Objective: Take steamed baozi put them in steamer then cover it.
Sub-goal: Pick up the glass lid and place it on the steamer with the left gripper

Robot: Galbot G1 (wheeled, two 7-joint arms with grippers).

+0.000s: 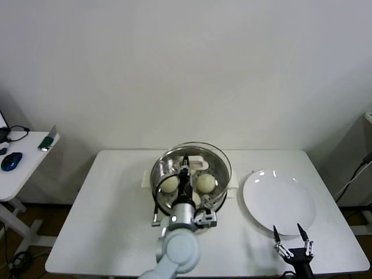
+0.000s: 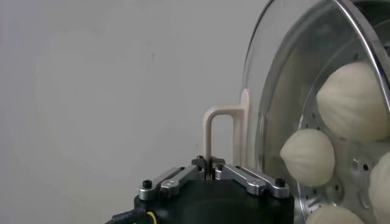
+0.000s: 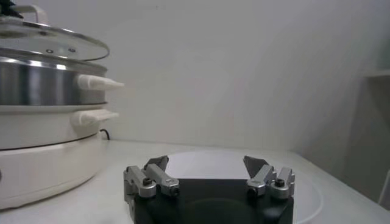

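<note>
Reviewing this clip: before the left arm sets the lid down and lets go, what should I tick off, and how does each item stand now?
1. Left gripper shut on the lid by its handle: ok.
2. Baozi inside the steamer: ok; the plate is bare.
3. All four baozi visible: ok in the left wrist view; the head view shows fewer.
4. Lid seated level on the rim: not ok; in the right wrist view it sits tilted, raised on one side.
5. Right gripper clear of the steamer, jaws open, near the plate's edge: ok.
</note>
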